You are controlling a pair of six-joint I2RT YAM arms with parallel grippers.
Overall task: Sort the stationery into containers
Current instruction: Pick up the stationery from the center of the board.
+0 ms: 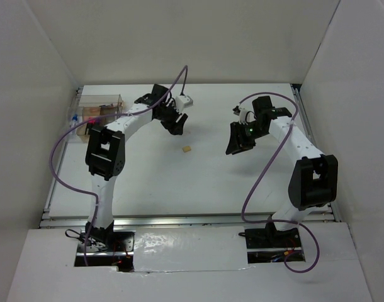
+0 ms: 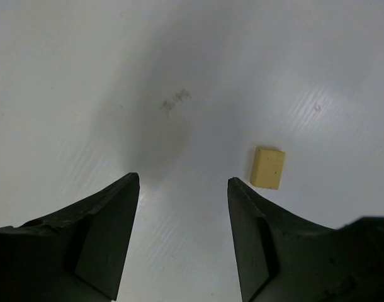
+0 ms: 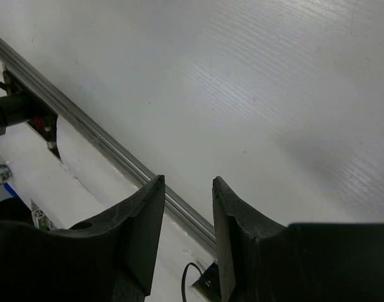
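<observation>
Tan eraser block lies just beside the spread left claw.

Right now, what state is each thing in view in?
left gripper: fingers open, empty, over the table.
right gripper: fingers open, empty.
tan eraser block: lying flat, loose on the table, untouched.
clear box: upright at the far left, not empty.

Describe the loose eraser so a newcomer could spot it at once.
On the white table, look near the middle. Just below the left hand in the top view lies a small tan eraser block. It lies alone on bare white, far from the clear box at the back left corner.
</observation>
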